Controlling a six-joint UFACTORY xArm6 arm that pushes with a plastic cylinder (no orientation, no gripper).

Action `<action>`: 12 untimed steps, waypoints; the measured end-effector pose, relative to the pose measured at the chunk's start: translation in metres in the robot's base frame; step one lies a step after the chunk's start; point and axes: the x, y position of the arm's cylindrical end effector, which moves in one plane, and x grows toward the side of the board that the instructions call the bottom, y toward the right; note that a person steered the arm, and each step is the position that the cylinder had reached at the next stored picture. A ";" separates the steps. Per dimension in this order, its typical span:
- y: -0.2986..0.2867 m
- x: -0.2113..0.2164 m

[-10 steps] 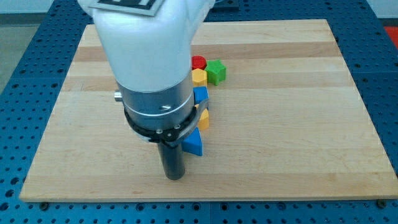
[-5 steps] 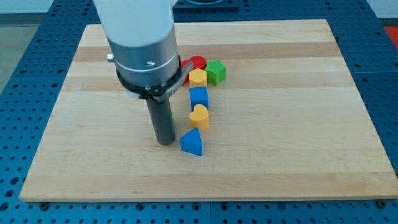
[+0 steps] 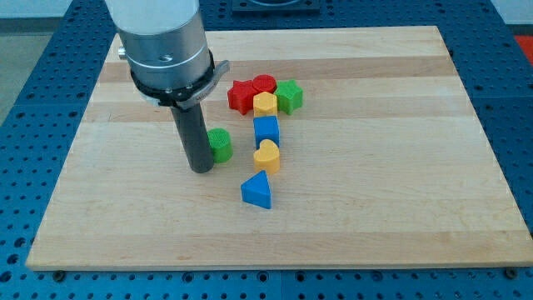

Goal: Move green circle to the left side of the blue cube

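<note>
One dark rod ends in my tip (image 3: 202,169), pressed on the table (image 3: 400,192); it has no hand, so it grips nothing. Against the green circle (image 3: 221,144), my tip sits just to the view's left, touching or nearly so. Right of that circle, a little apart, stands the blue cube (image 3: 266,129). Farther right and up lie a yellow block (image 3: 265,103), red blocks (image 3: 247,92) and a green block (image 3: 289,97); right and down, a yellow heart (image 3: 267,155) and blue triangle (image 3: 258,191).

Pale wooden board (image 3: 375,192) (smooth, visible grain).
</note>
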 end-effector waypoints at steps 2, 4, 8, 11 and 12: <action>0.001 -0.016; 0.013 -0.016; 0.022 -0.016; 0.026 -0.027; 0.037 -0.013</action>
